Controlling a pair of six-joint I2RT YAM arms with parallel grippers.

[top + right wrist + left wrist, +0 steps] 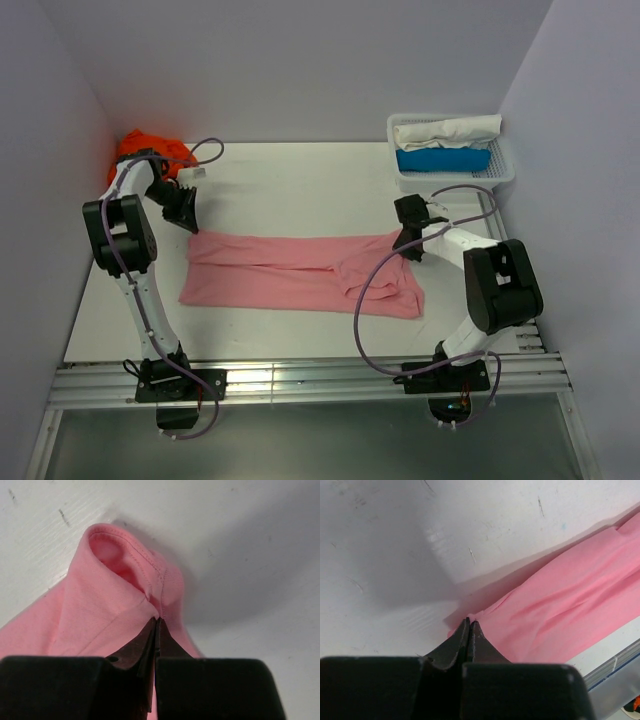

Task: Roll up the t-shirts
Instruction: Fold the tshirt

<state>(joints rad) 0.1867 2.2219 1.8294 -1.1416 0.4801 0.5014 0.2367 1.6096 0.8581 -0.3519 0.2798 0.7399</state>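
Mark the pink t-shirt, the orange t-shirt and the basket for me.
pink t-shirt point(290, 272), top view, middle of cloth
orange t-shirt point(145, 143), top view, bunched heap
mesh basket point(503, 160), top view, right wall

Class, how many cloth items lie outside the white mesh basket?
2: a light pink cloth t-shirt spread on the white table; a bright orange cloth t-shirt crumpled in its far left corner, partly hidden.

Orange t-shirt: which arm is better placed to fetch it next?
Left, likely: the orange t-shirt lies in the far left corner, behind the left gripper; the right gripper pinches the pink t-shirt across the table.
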